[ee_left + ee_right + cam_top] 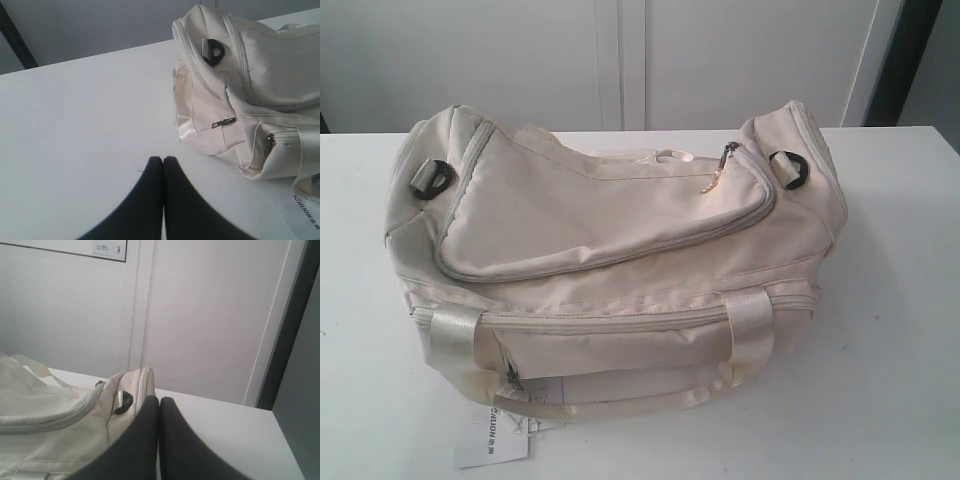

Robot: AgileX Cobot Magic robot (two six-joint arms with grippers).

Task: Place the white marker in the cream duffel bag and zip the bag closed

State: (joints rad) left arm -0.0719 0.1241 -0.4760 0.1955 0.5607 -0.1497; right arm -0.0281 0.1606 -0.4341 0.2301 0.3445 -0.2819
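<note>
- Cream satin fabric: we see the cream duffel bag (pixel 620 250) lying mid-way across the white table (pixel 890 380), with its paper tag (pixel 492 440) at the near edge.
- Our left gripper (pixel 163 160) has its fingers pressed together and holds nothing, over bare table beside one end of the bag.
- Our right gripper (pixel 159 401) is likewise closed and empty, near the other end.

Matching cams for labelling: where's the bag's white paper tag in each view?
Exterior: white paper tag lies on the table at the bag's near left corner.
Left wrist: tag beside the bag's lower corner, cut by the frame edge.
Right wrist: not in it.
Shared landmark: cream duffel bag.
</note>
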